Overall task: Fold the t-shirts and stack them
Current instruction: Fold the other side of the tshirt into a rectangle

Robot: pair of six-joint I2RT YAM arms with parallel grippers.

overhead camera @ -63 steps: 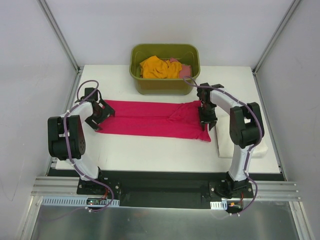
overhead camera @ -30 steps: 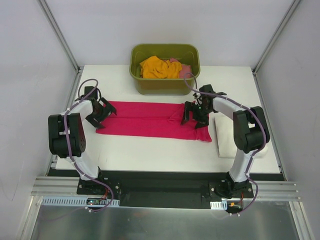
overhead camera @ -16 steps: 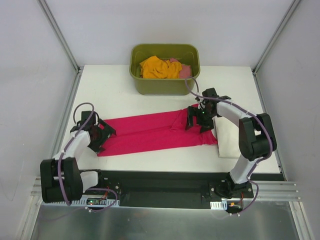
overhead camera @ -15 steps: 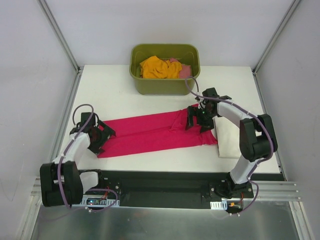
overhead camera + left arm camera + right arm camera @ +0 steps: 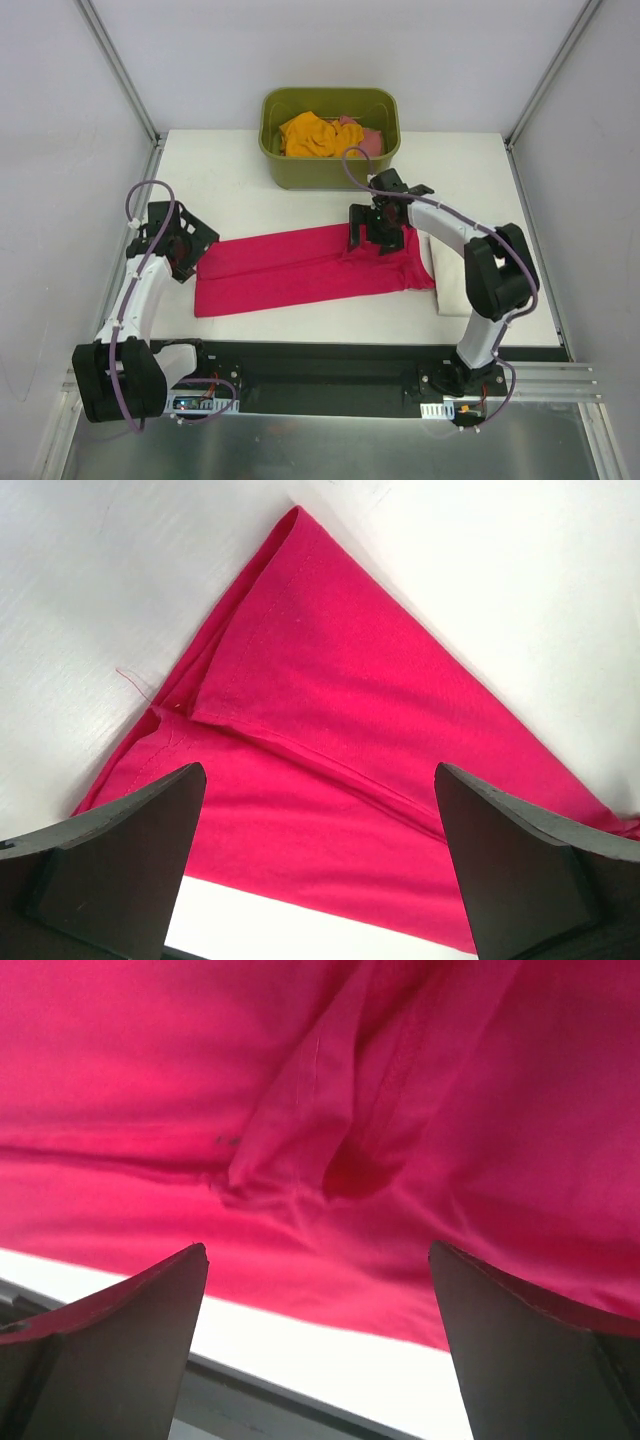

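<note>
A crimson-pink t-shirt (image 5: pixel 310 265) lies folded into a long strip across the table, its left end nearer the front. My left gripper (image 5: pixel 178 242) hovers open just off that left end; the left wrist view shows the hemmed corner of the crimson-pink t-shirt (image 5: pixel 330 700) between the spread fingers of the left gripper (image 5: pixel 318 772). My right gripper (image 5: pixel 373 228) is open over the strip's right part, above a bunched sleeve fold of the crimson-pink t-shirt (image 5: pixel 300 1080), and the right gripper (image 5: pixel 318 1252) holds nothing. A cream-white t-shirt (image 5: pixel 452 282) lies folded at the right. Orange (image 5: pixel 318 135) and salmon-pink (image 5: pixel 369 141) t-shirts sit in the tub.
The olive-green tub (image 5: pixel 330 176) stands at the back centre of the white table (image 5: pixel 240 180). Metal frame posts rise at the back corners. The black base rail runs along the table's front edge, close below the strip.
The strip's left end has been dragged toward the front. My left gripper has since lifted away to the back left, and the right gripper has slid left along the shirt. The left stayed open, and the right has opened wide.
</note>
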